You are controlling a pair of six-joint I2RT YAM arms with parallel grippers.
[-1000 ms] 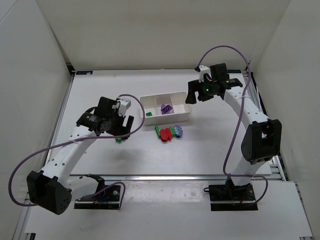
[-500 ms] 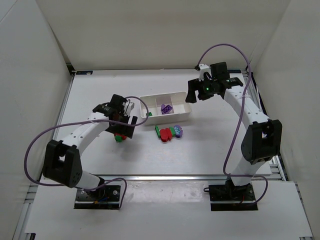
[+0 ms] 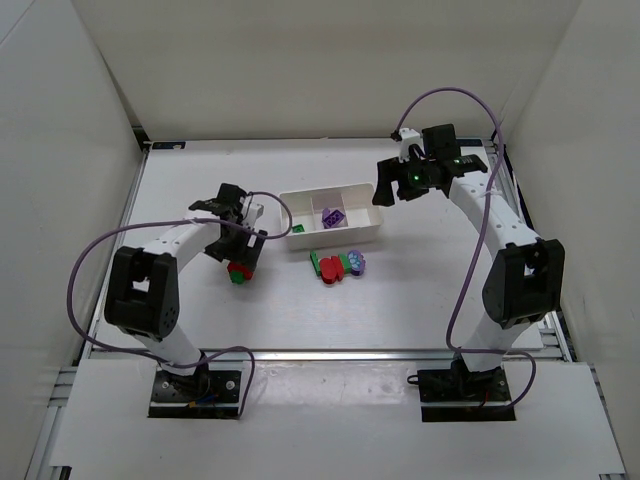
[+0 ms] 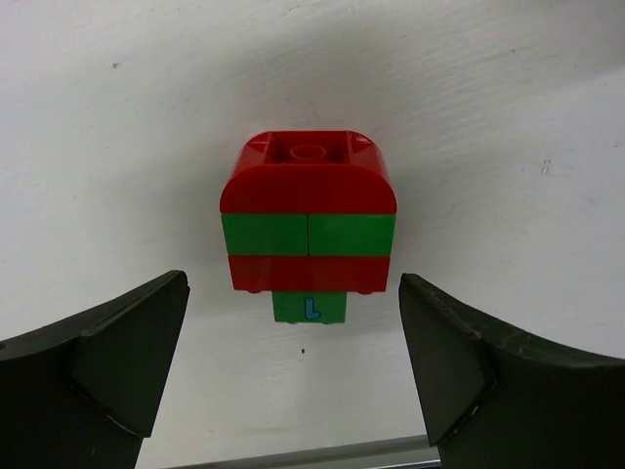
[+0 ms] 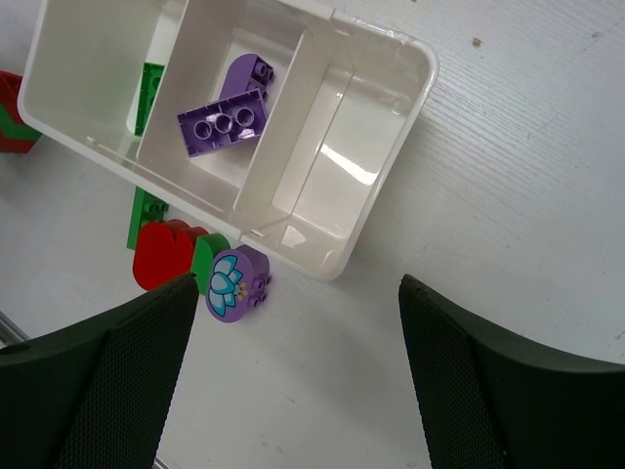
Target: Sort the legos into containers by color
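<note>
Near-left of the table (image 3: 420,290): a red-and-green stack (image 4: 309,234) of legos stands on the bare surface. It has a rounded red brick on top, then green, then red, with a small green piece lowest in the wrist view.
Left claw (image 4: 293,357): released, jaws spread wide on either side of the stack, touching neither flank.
Table middle: loose bricks (image 3: 338,265) lie bunched just beside the tray's near wall: green, red, green, and a round purple one with a flower print.
Tray (image 5: 293,249): white, with three compartments. A green brick (image 5: 148,93) lies in the left-end one and a purple brick (image 5: 229,112) in the middle one.
Right claw (image 5: 298,391): released, grasping nothing, held above the table by the tray's right end.
</note>
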